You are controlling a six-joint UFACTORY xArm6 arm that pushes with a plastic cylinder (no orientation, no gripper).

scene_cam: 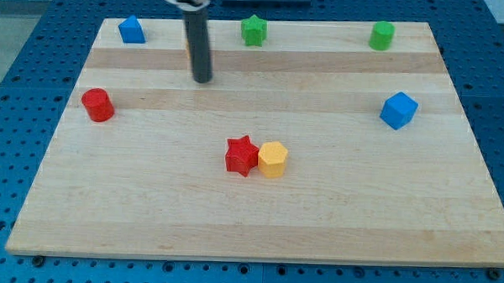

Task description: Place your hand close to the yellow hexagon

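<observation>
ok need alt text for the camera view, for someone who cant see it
A dark rod's tip rests near the top left of a wooden board, well apart from the yellow hexagon, which touches a red star near the middle. Other blocks sit around the edges: red cylinder, blue cube.

A pale wooden board (257, 226) fills nearly everything in front of me, built from long planks with the grain running across from the view's left to its right; the seams between planks show as faint lines, and one strip near the view's top looks slightly darker than the rest. Under it lies a blue surface (23, 75) dotted with a regular grid of small holes, showing on all sides of the board. Light falls evenly, with soft shadows and no glare.
</observation>
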